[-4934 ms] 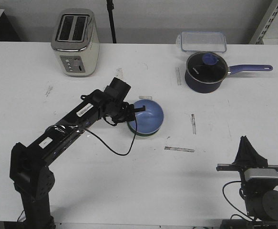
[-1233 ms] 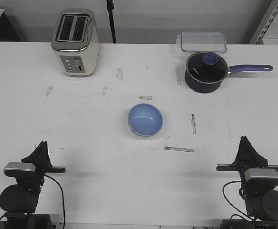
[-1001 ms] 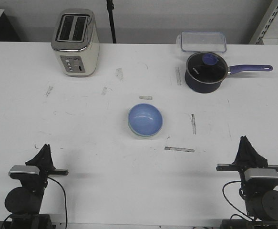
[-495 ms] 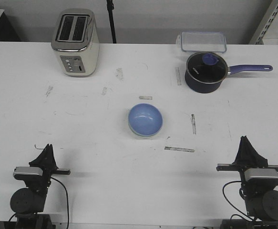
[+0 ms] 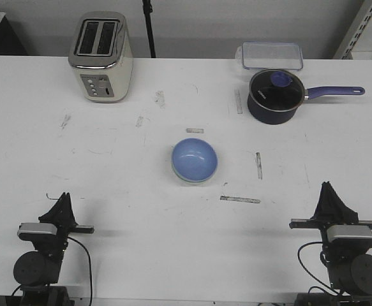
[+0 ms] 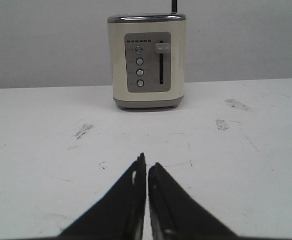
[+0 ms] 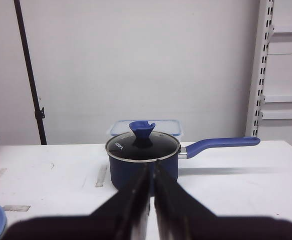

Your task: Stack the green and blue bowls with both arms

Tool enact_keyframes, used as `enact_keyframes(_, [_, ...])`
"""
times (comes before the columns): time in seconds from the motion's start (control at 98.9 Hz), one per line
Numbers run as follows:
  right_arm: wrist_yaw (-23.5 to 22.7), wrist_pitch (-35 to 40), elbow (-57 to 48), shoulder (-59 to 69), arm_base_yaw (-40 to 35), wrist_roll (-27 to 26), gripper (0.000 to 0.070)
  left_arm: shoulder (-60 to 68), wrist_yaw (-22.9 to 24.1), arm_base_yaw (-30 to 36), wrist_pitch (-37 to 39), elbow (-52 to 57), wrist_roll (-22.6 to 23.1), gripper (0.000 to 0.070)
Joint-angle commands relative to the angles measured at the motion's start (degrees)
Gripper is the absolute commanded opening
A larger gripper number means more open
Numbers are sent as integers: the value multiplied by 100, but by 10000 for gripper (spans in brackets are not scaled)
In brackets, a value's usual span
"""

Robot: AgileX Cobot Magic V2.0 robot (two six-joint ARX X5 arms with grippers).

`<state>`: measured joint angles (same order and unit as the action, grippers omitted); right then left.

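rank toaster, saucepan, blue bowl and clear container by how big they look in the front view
1. Saucepan, counting its long handle.
2. Toaster.
3. Clear container and blue bowl look about alike; the container sits farther back and is partly hidden by the saucepan, so no firm order.

White scuffed table (image 5: 109,185): toaster (image 5: 101,56) at far left, saucepan (image 5: 275,95) and clear container (image 5: 272,55) far right, stacked bowls (image 5: 194,160) at centre.
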<state>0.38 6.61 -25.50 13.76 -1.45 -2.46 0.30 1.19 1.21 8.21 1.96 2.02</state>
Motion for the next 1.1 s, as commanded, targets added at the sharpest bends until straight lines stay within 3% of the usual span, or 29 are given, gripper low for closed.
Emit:
enact_keyframes(0.0, [4, -57, -17, 7, 2, -72, 6, -11, -9, 4, 85, -129, -28, 1])
enact_keyframes(0.566, [26, -57, 107, -153, 4, -72, 6, -11, -9, 4, 90, -129, -28, 1])
enact_keyframes(1.092, [-44, -828, 2037, -1368, 120, -74, 6, -11, -9, 4, 85, -129, -28, 1])
